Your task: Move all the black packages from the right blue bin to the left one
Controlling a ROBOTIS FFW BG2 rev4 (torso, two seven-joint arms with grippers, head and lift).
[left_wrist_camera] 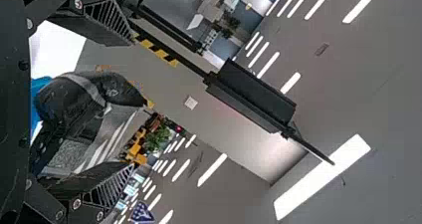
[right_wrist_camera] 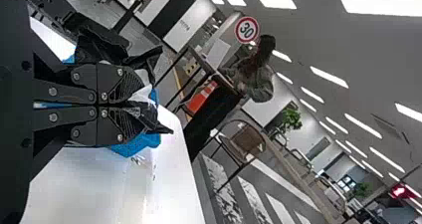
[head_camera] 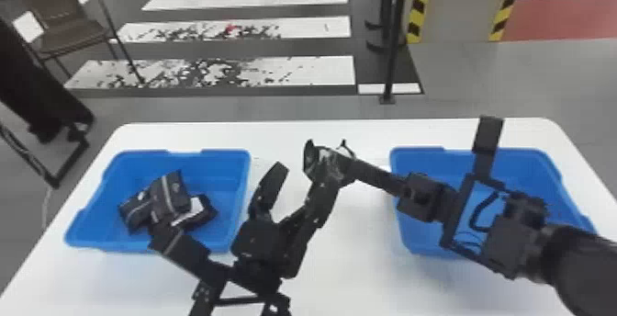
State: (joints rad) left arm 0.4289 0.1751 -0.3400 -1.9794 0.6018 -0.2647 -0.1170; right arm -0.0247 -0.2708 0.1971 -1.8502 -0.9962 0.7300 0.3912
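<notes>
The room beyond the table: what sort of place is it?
Probably a large indoor hall, perhaps for testing or demonstrations: crosswalk-like white stripes mark the floor, there is a round red-rimmed sign, and strip lights line the ceiling.

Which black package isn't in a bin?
The black package held by the right gripper over the white table; the other packages I can see lie in the left blue bin.

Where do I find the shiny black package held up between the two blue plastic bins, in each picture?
Head view: shiny black package near the centre.
Left wrist view: package at the left, around mid-height.
Right wrist view: package left of centre, pinched in the right tool.
Shared landmark: white table.
</notes>
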